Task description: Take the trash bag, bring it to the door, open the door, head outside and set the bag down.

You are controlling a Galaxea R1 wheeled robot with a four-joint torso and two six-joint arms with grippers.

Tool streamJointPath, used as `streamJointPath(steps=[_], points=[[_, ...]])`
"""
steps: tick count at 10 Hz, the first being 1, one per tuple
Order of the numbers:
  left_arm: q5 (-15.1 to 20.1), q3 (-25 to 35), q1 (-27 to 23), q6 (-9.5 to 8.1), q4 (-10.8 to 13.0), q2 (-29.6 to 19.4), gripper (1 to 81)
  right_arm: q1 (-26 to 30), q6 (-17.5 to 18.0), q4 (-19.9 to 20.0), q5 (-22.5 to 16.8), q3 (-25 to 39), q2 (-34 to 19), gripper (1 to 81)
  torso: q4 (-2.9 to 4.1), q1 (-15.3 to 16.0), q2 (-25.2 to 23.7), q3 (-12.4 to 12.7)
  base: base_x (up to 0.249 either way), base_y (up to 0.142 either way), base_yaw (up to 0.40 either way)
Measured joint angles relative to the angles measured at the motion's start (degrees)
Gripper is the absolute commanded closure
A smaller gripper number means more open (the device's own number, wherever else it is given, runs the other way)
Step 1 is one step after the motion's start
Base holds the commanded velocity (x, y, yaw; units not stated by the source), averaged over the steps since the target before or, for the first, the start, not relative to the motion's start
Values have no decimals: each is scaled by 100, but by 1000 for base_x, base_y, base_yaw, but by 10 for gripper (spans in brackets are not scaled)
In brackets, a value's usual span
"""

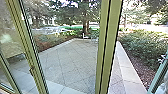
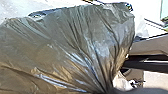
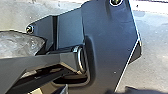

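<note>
**Bag (image 2: pixel 75 47) bunched at the left gripper (image 2: pixel 109 91), yard (image 1: pixel 70 62) beyond the frames**

Leftmost, a slanting green frame (image 1: pixel 33 60) borders the paving. The left gripper seems closed on the bag's gathered neck, the bulk fanning away from that pinch; the left arm is therefore the nearer for setting it down. Rightward, a thick post (image 1: pixel 107 47) stands between the robot and part of the yard. The right gripper's state I cannot tell.
</note>
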Motion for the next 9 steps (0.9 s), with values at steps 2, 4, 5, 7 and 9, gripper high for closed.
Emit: streamJointPath(steps=[2,4,5,7,9], points=[[-5,-28,-66,0,-71,15,811,-2,-7,21,-20,-166,185,10,0,0,0,2,0,0,0],[-11,-33,-91,0,-84,44,811,-13,-18,30,-22,-467,372,10,0,0,0,2,0,0,0],[-7,-33,-91,0,-93,45,811,-16,-20,32,-22,-718,502,10,0,0,0,2,0,0,0],[-9,-33,-91,0,-112,44,811,-16,-61,30,-24,-922,678,10,0,0,0,2,0,0,0],[-7,-33,-91,0,-112,45,811,-17,-68,32,-28,-928,745,10,0,0,0,2,0,0,0]])
